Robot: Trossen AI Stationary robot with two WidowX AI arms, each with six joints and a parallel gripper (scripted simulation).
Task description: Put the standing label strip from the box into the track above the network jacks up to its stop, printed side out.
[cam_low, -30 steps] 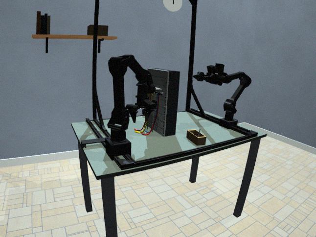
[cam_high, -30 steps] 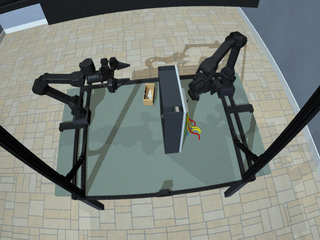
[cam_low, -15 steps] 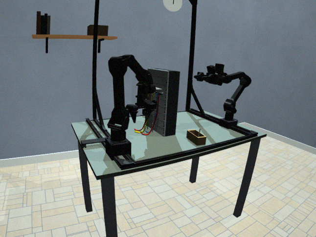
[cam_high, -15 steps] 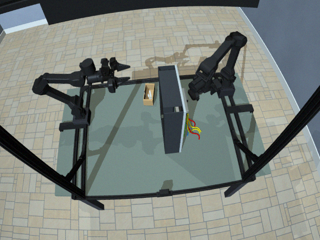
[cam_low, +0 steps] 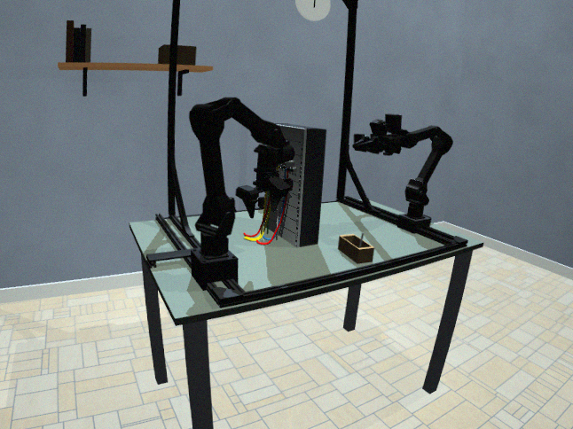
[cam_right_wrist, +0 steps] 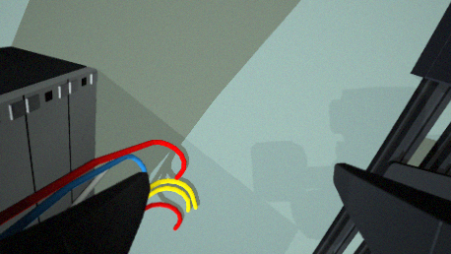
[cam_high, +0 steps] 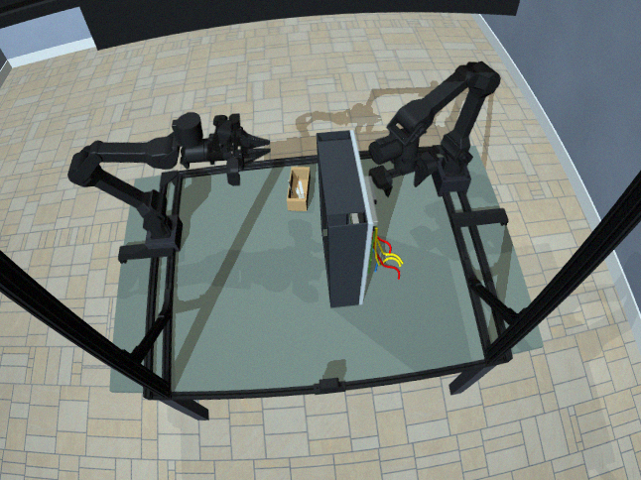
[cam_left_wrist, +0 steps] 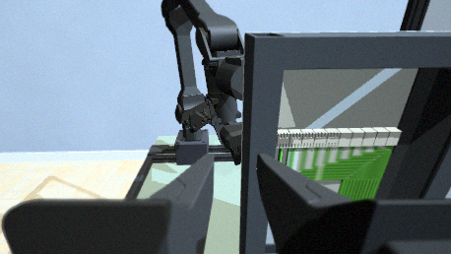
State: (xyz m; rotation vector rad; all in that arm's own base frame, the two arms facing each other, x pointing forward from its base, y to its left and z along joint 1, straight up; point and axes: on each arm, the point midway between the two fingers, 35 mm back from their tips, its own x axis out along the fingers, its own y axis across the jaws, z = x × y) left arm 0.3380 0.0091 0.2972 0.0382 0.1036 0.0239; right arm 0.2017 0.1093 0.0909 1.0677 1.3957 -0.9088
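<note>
Label strip in small box, top view's upper middle. Left gripper empty, partly closed; right gripper wide open — best reopen left, descend straight over strip, clear of box walls.
</note>
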